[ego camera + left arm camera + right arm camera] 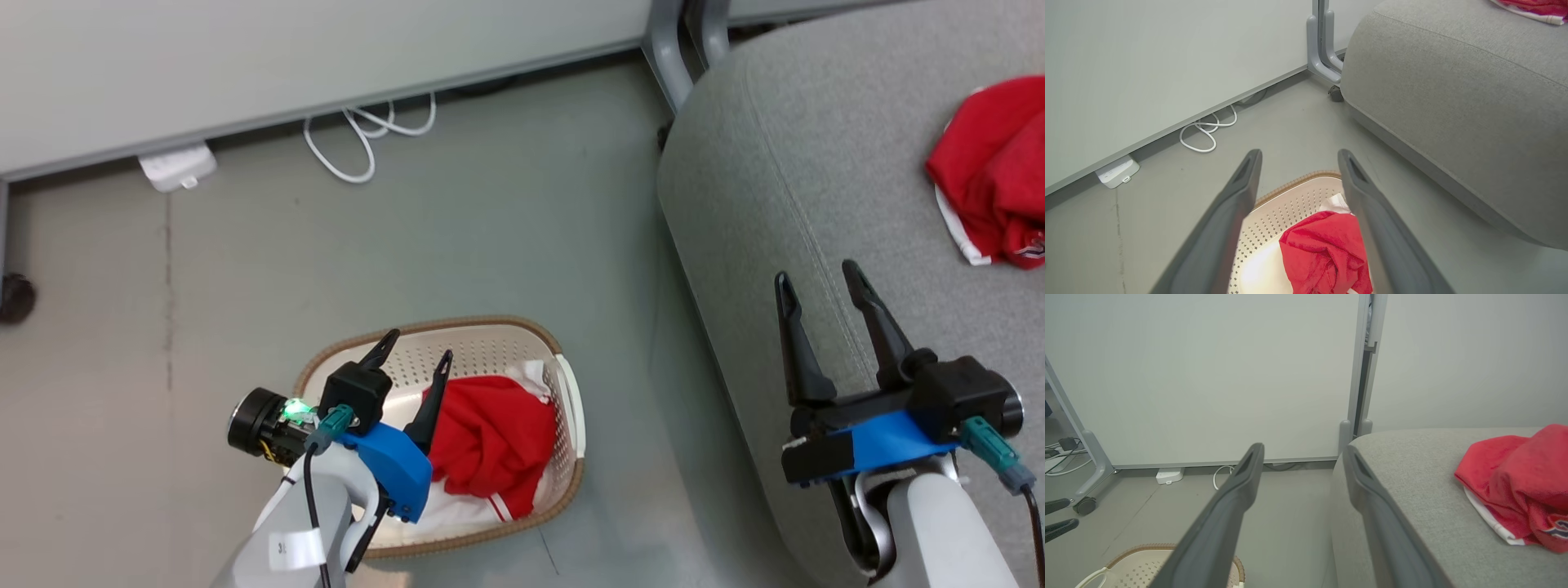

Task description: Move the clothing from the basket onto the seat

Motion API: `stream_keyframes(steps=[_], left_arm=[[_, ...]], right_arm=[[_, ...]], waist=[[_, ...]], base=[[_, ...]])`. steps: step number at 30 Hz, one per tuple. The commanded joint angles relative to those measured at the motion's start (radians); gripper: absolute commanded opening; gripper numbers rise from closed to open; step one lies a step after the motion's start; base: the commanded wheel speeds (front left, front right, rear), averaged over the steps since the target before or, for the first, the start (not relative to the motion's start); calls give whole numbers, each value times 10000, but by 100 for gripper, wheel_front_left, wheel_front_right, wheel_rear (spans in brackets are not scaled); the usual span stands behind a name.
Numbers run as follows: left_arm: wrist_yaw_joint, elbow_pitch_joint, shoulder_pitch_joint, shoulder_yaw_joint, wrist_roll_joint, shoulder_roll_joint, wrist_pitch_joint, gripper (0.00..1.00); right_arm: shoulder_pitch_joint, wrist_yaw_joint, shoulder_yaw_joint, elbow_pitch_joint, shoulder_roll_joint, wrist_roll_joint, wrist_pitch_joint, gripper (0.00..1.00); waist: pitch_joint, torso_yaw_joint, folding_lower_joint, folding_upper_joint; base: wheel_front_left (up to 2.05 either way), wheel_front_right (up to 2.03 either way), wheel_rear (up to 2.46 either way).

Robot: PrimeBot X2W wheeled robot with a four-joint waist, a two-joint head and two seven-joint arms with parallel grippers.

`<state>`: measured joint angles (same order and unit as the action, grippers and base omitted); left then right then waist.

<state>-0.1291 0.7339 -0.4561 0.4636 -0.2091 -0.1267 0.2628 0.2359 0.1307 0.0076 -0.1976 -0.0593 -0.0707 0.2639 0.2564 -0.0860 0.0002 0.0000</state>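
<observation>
Left gripper (pixel 420 343), jaws spread, over the basket (pixel 490 321) at lower centre. The crumpled red garment (pixel 490 441) looks soft and light, so I'd pinch its bunched top fold. Right gripper (pixel 816 272) spread too, empty.

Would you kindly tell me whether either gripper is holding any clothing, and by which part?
Nothing is held. The left gripper hangs open above the red garment in the basket; the right gripper is open and empty over the seat.

One red garment (pixel 490 441) is lying crumpled in the cream basket (pixel 490 351); another garment (pixel 988 171) is resting on the grey seat (pixel 775 204).
</observation>
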Motion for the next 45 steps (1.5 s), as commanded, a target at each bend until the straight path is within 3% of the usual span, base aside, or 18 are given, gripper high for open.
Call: stream_keyframes(steps=[1,15,25,34,45], left_arm=[[-18,309,-358,271,-94,-134,30,100],[-15,3158,-2536,3354,-582,-705,13,100],[-15,4379,-3713,5355,-1226,-891,-308,100],[-15,4945,-4539,6508,-1649,-1146,-852,100],[-14,5414,-5457,7007,-1547,-1218,-1371,100]], right_arm=[[288,1,37,102,-44,41,8,100],[1605,1,274,627,-58,74,8,100],[2420,1,382,1050,-97,86,8,100],[2830,1,294,1395,-167,159,8,100],[3045,1,41,1740,-264,188,8,100]], waist=[[660,-396,-2,0],[3023,-952,-2,0],[4519,-1203,-2,0],[5614,-1304,-2,0],[6723,-1253,-2,0]], base=[[0,0,0],[0,0,0],[0,0,0],[0,0,0],[0,0,0]])
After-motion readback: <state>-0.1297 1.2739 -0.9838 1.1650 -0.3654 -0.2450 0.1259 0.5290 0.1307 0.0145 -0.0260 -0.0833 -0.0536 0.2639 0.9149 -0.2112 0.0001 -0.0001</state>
